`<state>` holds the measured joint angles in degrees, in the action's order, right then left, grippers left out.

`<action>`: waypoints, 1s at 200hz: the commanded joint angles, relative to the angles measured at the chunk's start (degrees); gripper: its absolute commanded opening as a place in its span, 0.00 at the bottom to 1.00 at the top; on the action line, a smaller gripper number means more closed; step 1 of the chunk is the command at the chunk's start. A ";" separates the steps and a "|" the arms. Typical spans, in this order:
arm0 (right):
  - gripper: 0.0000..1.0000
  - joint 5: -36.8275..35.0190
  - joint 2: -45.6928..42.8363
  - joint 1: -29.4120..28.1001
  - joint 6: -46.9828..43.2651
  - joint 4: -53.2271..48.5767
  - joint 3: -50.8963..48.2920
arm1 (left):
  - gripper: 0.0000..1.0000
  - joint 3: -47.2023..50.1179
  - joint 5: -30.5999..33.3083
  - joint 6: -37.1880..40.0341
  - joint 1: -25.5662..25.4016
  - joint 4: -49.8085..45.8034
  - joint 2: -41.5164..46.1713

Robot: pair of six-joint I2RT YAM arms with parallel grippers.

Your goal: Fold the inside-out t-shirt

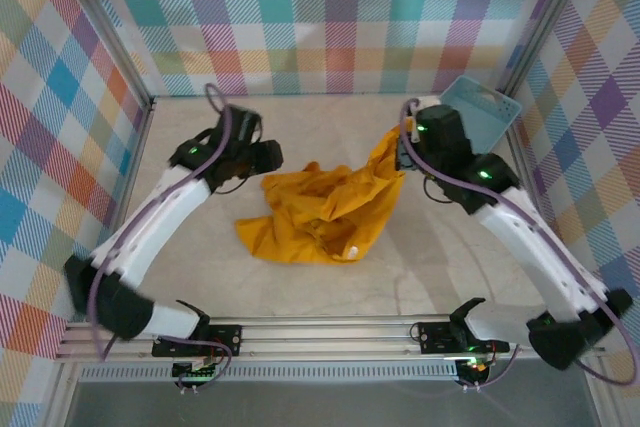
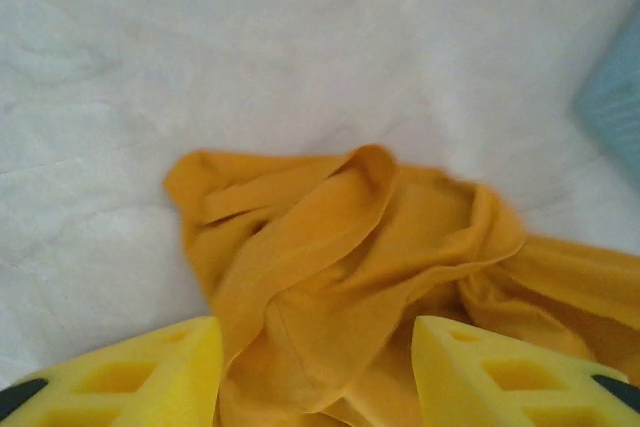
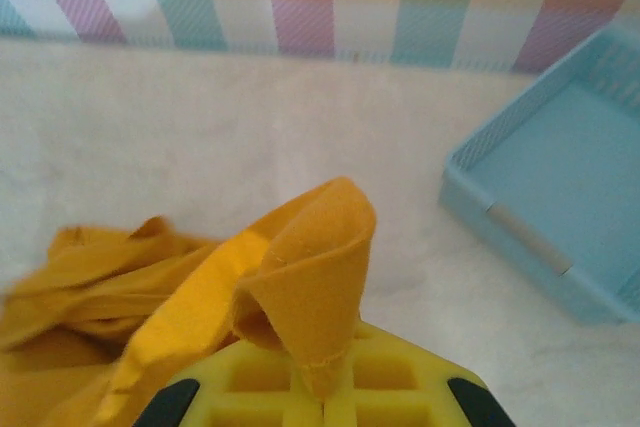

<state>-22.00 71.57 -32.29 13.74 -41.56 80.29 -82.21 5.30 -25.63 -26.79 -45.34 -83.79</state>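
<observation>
The inside-out t-shirt [image 1: 320, 212] is a crumpled mustard-orange heap on the middle of the table. Its right end rises to my right gripper [image 1: 403, 157]. In the right wrist view that gripper [image 3: 325, 397] is shut on a stitched hem of the t-shirt [image 3: 310, 267], which stands up in a cone above the yellow fingers. My left gripper [image 1: 268, 155] hovers at the heap's upper left corner. In the left wrist view it [image 2: 318, 367] is open, its yellow fingers [image 2: 150, 372] wide apart with folds of the t-shirt [image 2: 340, 247] lying between and beyond them.
A light blue basket [image 1: 480, 112] leans at the back right corner, just behind the right arm; it also shows as the basket [image 3: 560, 177] to the right of the right gripper. Plaid walls close in the table on three sides. A metal rail [image 1: 330, 332] runs along the near edge.
</observation>
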 commanded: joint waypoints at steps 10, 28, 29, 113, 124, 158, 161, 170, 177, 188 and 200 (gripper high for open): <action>0.00 11.27 9.69 10.02 12.43 -5.40 0.18 | 0.63 -5.01 7.56 0.32 0.43 -11.83 -9.02; 0.00 13.73 10.17 13.59 13.64 -3.50 -2.22 | 0.75 -0.49 8.67 0.31 -1.67 -8.77 -4.17; 0.00 13.67 10.17 13.69 13.59 -3.28 -2.52 | 0.75 -0.09 8.59 0.31 -1.81 -8.65 -3.87; 0.41 4.89 10.19 15.45 10.09 -5.33 -8.81 | 0.83 33.00 2.49 -11.87 -16.93 -0.45 11.10; 0.50 4.42 9.68 15.31 9.00 -5.79 -9.29 | 0.83 34.94 1.55 -13.24 -17.47 0.69 10.46; 0.63 7.41 6.54 11.35 5.21 -4.66 -12.56 | 0.83 37.45 1.50 -15.14 -17.95 5.63 8.48; 0.64 7.83 6.48 10.70 5.09 -4.67 -12.88 | 0.83 37.43 1.68 -15.28 -17.93 6.02 8.17; 0.65 8.79 6.52 8.97 5.28 -4.72 -13.86 | 0.82 37.36 1.92 -15.35 -17.93 7.20 7.31; 0.65 9.72 6.79 7.83 5.56 -4.46 -14.86 | 0.82 37.39 1.82 -15.29 -17.91 8.36 6.38; 0.66 11.37 7.56 7.16 6.47 -3.49 -16.96 | 0.81 37.13 2.14 -15.35 -17.94 9.56 4.73; 0.66 12.24 8.57 7.16 7.63 -2.10 -19.10 | 0.78 36.51 2.37 -15.22 -17.88 10.43 2.69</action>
<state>-13.21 78.81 -24.38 20.51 -44.77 65.30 -45.25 7.33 -39.64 -44.23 -38.85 -77.67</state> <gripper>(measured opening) 0.655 0.802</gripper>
